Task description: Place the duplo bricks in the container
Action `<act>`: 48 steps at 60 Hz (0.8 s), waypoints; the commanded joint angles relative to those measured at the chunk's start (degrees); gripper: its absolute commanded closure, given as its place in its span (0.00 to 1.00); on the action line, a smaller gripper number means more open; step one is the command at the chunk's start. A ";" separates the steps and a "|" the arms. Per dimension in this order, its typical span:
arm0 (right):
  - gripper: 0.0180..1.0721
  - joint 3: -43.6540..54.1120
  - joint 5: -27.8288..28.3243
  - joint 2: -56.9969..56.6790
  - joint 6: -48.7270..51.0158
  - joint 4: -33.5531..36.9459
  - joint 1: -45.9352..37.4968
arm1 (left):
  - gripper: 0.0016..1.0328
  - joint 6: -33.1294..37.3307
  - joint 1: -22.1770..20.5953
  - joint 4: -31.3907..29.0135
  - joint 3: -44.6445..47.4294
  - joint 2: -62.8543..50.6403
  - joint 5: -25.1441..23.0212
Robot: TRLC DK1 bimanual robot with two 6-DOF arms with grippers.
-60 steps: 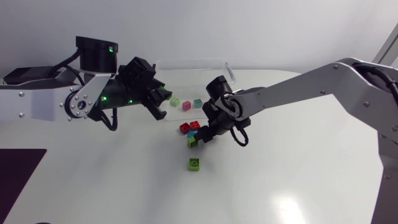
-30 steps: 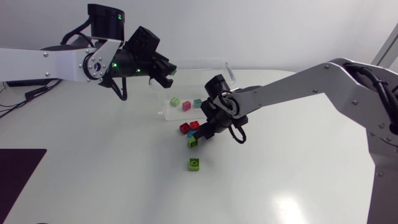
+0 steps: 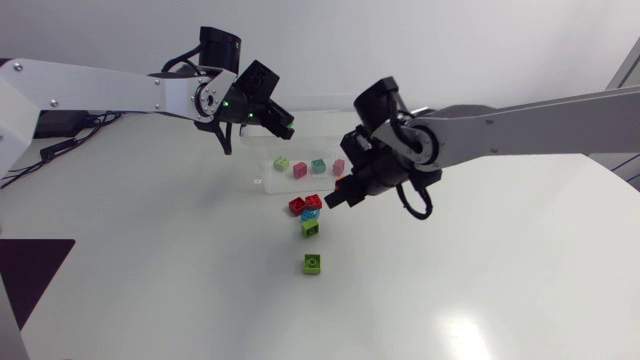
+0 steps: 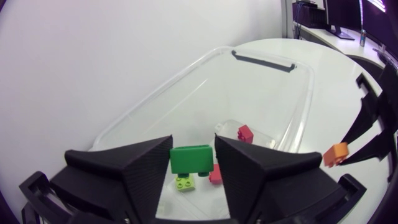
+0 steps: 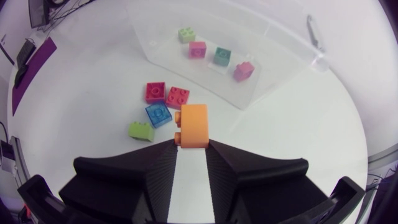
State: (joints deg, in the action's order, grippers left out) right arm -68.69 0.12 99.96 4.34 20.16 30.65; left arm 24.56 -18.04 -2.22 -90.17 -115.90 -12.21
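Observation:
My left gripper (image 3: 281, 124) hangs over the clear container (image 3: 352, 104), shut on a dark green brick (image 4: 191, 158) that sits between its fingers. In the container lie a light green (image 3: 283, 163), a pink (image 3: 300, 170), a teal (image 3: 318, 166) and a magenta brick (image 3: 338, 166). My right gripper (image 3: 341, 193) is shut on an orange brick (image 5: 194, 126), raised above the table just in front of the container. Below it two red bricks (image 5: 155, 91) (image 5: 178, 96), a blue one (image 5: 158, 114) and a light green one (image 5: 142, 130) form a cluster.
A lone green brick (image 3: 313, 263) lies on the white table nearer the front, apart from the cluster. The container's open rim (image 4: 267, 59) stretches ahead of the left gripper. The right gripper with its orange brick (image 4: 336, 154) shows beside that rim.
The left arm swung right from beside the container to above it, carrying the green brick. The right gripper shut on the orange brick at the cluster and lifted it toward the container.

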 commanded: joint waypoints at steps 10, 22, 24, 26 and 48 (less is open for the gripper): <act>0.73 -6.90 -0.56 -3.99 -0.47 6.82 0.46 | 0.04 -1.27 -0.59 -1.82 0.87 2.34 1.13; 0.73 -15.34 -0.56 -0.91 -1.09 8.93 -1.21 | 0.04 -1.62 -0.24 -1.91 8.61 12.10 1.13; 0.73 -16.39 -0.56 -0.21 -1.09 9.02 -1.47 | 0.04 -1.62 -0.24 -1.91 9.93 13.42 1.13; 0.73 -17.62 -0.47 0.67 -1.17 9.02 -1.91 | 0.04 -1.53 -0.24 -1.91 11.25 14.82 1.13; 0.73 -30.19 0.32 10.43 -2.67 10.07 -4.73 | 0.04 -1.27 -2.96 0.64 26.89 25.54 -0.10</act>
State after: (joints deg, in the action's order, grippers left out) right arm -95.61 0.16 107.28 2.98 29.56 26.46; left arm 23.97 -20.12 -2.52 -67.37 -91.94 -11.60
